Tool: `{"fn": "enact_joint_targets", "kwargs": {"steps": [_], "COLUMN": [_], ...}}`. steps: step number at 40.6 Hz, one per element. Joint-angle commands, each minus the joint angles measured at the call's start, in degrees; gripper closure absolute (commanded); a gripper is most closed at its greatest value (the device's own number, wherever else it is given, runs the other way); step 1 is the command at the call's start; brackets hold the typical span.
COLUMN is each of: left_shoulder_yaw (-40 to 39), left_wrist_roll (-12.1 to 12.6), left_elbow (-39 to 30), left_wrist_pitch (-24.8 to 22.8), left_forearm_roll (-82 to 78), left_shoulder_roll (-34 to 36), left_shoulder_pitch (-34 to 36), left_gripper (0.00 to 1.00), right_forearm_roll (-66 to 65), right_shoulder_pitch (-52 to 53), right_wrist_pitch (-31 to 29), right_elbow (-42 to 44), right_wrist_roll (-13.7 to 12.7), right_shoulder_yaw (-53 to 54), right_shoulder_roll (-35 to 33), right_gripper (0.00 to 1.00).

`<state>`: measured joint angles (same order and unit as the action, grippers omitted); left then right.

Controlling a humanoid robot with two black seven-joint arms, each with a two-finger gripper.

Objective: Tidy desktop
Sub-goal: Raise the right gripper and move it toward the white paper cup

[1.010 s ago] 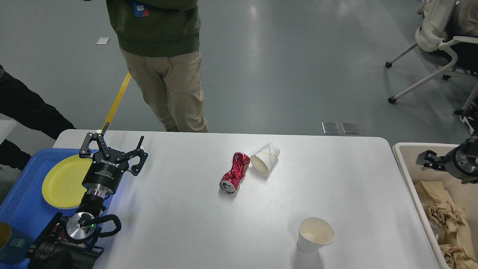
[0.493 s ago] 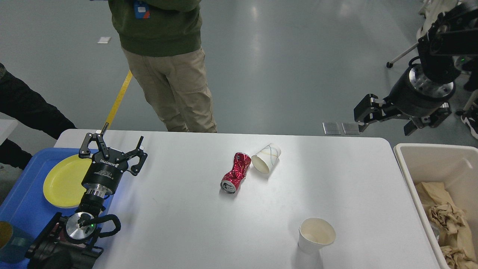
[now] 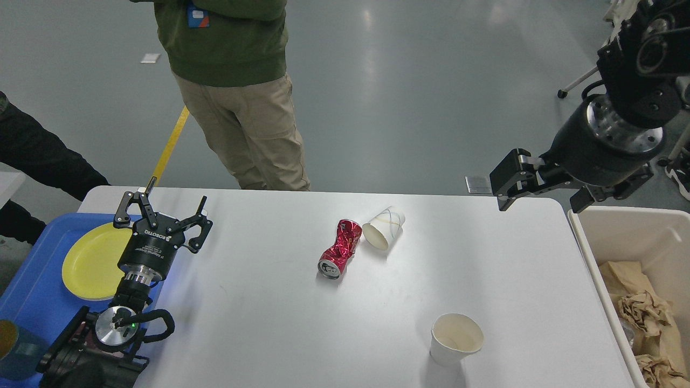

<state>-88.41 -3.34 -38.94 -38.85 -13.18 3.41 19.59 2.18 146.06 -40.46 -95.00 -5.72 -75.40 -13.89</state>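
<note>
The white table (image 3: pixel 280 323) fills the lower view, its long axis running left to right and its far edge facing the grey floor; near its front edge, toward the right, an upright white paper cup (image 3: pixel 456 339) stands open-mouthed, with nothing seen in it. At the front left corner the robot's left arm rises over the table's left end, and its left tool (image 3: pixel 161 214) hangs spread wide and grasping nothing, above the right edge of a blue tray (image 3: pixel 32 291); the tray sits on the table's left end and carries a yellow plate (image 3: pixel 89 264), partly hidden by the arm, and a dark round vessel at its near corner. Near the middle of the table a crushed red can (image 3: pixel 339 248) lies on its side, its long axis slanting from near-left to far-right, the lid end toward the front; touching or just beside its far end lies a tipped paper cup (image 3: pixel 384 228), mouth turned toward the front left. Off the right edge stands a beige bin (image 3: pixel 620 237) holding crumpled brown paper (image 3: pixel 644 312). Above the far right corner the right tool (image 3: pixel 544 186) hovers with its fingers parted, empty. Beyond the far edge stands a person (image 3: pixel 237 91) in a green top and khaki trousers; a second person's dark sleeve enters from the left; chair legs show at far right.
</note>
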Motion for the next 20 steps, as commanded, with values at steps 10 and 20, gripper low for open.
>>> {"fn": "enact_joint_targets", "kwargs": {"steps": [10, 20], "left_shoulder_yaw": [0.08, 0.08], "left_wrist_roll": [0.09, 0.09], "left_elbow": [0.00, 0.00], "left_wrist_pitch": [0.00, 0.00], "left_forearm_roll": [0.00, 0.00], "left_shoulder_roll": [-0.07, -0.07], "left_shoulder_pitch": [0.01, 0.01], "left_gripper": [0.04, 0.04], "right_forearm_roll": [0.11, 0.20], "right_shoulder_pitch": [0.46, -0.51], "right_wrist_pitch": [0.11, 2.13], "right_elbow": [-0.19, 0.34], "right_wrist_roll": [0.01, 0.01], "right_shoulder_yaw": [0.07, 1.13], "right_shoulder_roll": [-0.08, 0.36], "right_gripper": [0.00, 0.00]}}
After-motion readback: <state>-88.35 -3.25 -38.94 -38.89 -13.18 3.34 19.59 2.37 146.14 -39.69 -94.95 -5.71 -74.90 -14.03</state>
